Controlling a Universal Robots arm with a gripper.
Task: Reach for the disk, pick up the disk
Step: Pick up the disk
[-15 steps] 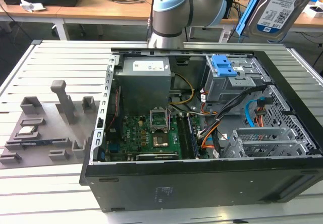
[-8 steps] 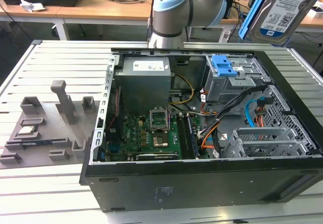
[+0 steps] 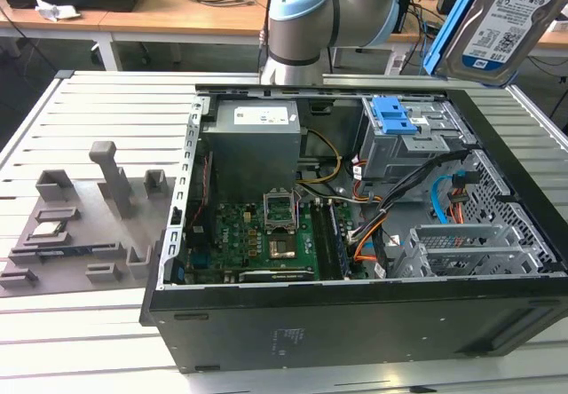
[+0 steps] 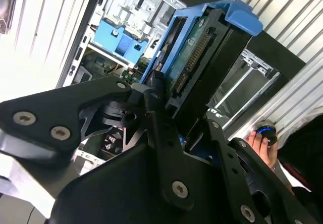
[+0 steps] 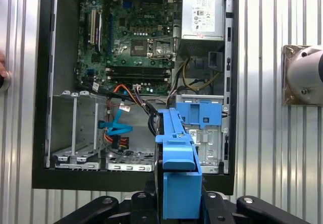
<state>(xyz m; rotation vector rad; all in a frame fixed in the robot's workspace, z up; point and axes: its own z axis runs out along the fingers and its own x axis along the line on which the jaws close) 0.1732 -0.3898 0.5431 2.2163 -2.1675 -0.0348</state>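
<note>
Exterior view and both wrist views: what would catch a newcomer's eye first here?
The disk, silver with a blue frame, hangs in the air at the exterior view's upper right, above the open computer case. In both wrist views the tool is shut on it, blue frame between the black fingers. Inside the case, a blue latch piece sits on the drive cage; the motherboard lies bare.

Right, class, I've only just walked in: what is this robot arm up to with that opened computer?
The arm's tool is shut on the disk, a silver hard drive in a blue frame, and holds it in the air above the open computer case, at the exterior view's upper right. The blue latch piece sits on the drive cage inside the case. In the second wrist view a person's hand rests beside the case.
</note>
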